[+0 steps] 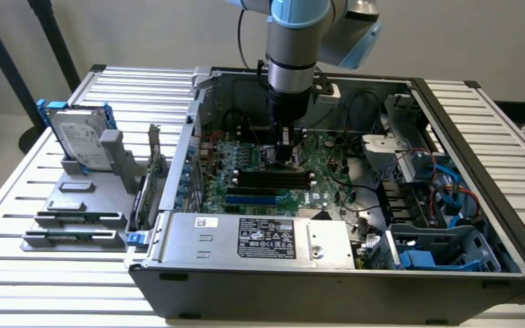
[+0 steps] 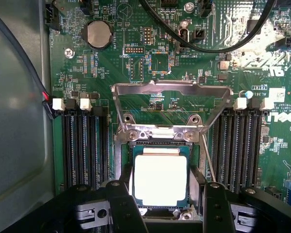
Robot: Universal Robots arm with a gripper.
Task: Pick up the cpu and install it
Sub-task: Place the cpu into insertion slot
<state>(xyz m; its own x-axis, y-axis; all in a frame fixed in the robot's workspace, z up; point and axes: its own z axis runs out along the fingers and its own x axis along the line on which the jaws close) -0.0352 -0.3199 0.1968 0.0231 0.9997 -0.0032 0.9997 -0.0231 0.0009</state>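
Observation:
The cpu, a small square chip with a bright silver top, lies flat in the motherboard socket. The socket's metal load plate is swung up and open beyond it. My gripper hangs straight over the socket, its black fingers standing on either side of the chip. The jaws are closed on the chip's two side edges. In the exterior view the gripper reaches down into the open computer case, just above the board's middle.
Memory slots flank the socket on both sides, and black cables arc over the board. A hard drive in a blue bracket stands on a grey holder at the exterior view's left, with memory sticks before it. A power supply fills the case front.

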